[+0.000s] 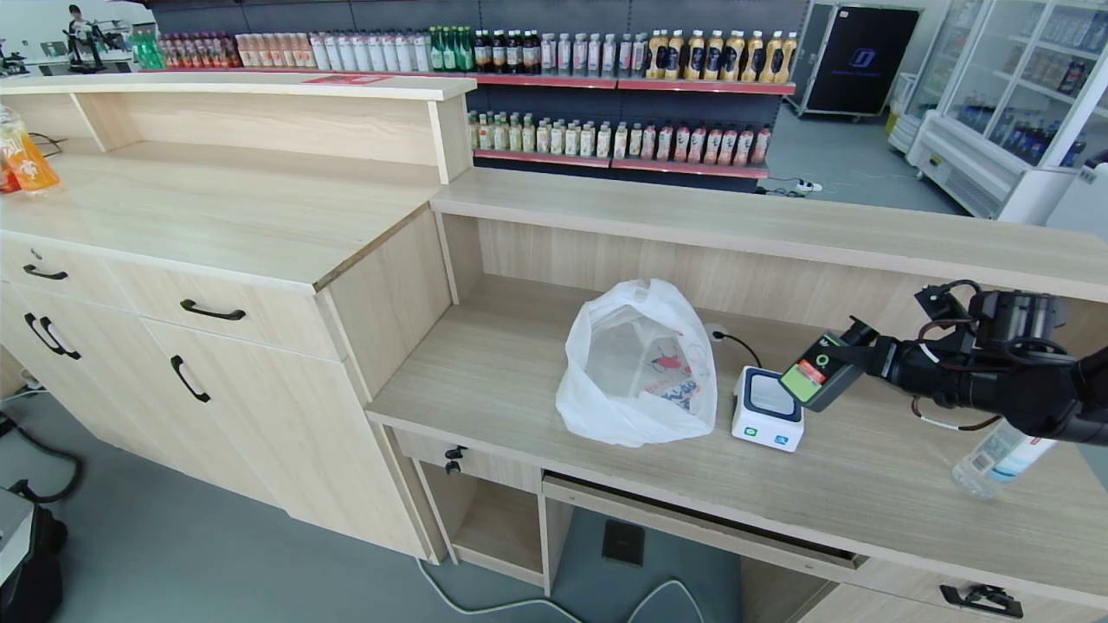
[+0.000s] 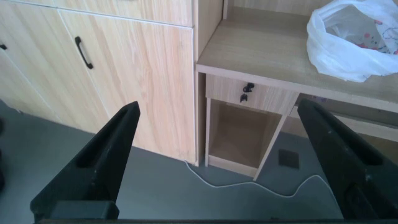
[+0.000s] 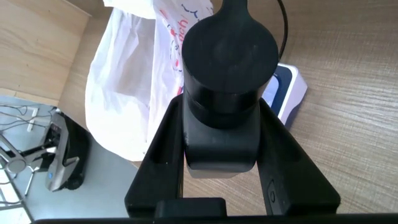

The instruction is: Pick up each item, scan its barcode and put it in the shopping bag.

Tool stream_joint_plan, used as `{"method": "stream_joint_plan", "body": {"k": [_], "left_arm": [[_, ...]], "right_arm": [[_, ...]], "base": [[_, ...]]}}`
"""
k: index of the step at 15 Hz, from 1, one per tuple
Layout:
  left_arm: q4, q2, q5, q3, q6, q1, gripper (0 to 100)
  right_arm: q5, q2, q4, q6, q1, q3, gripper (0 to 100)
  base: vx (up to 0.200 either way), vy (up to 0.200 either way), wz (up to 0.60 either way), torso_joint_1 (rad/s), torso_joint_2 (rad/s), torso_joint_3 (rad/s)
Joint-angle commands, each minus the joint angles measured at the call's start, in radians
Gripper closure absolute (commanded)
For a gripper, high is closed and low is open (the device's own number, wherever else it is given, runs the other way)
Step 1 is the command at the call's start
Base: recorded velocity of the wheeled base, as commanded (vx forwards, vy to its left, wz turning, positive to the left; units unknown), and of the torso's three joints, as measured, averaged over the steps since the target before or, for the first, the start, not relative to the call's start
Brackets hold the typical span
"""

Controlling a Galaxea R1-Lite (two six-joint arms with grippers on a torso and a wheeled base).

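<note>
The right gripper (image 3: 221, 134) has its two black fingers (image 3: 165, 149) closed on a dark item (image 3: 227, 56), one finger on each side, and the item sticks out past the tips. Seen from the head view, the item has a green and red label on its face. Just under the front of these jaws, a little to the left, sits the white scanner (image 1: 766, 408) with its blue top. The item hangs over the scanner's edge, and I cannot tell if they touch. A thin black cord (image 1: 737, 343) runs away from the scanner. A bit farther left of the jaws, just beside the scanner, stands the white shopping bag (image 1: 636, 368), open at the top. Both rest on the wooden counter (image 1: 485, 381). Behind the jaws, under the right arm, a clear bottle (image 1: 995, 457) lies on the counter. The left gripper (image 2: 217, 112) has its jaws spread wide with nothing between them, and past its tips are a cupboard (image 2: 143, 74) and the grey floor (image 2: 155, 186), with the bag well away on the counter
</note>
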Motion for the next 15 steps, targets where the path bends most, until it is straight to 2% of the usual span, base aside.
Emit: {"method": "stream_joint_plan", "body": {"k": [1,15], "left_arm": [[0.0,0.0,0.001,0.001,0.0,0.0,0],[0.0,0.0,0.001,0.001,0.0,0.0,0]], "right_arm": [[-0.001,0.005,-0.001,0.0,0.008,-0.007,100],[-0.003,0.018,-0.001,0.0,0.002,-0.02,100]], "base": [[0.0,0.0,0.0,0.0,0.0,0.0],[0.0,0.0,0.0,0.0,0.0,0.0]]}}
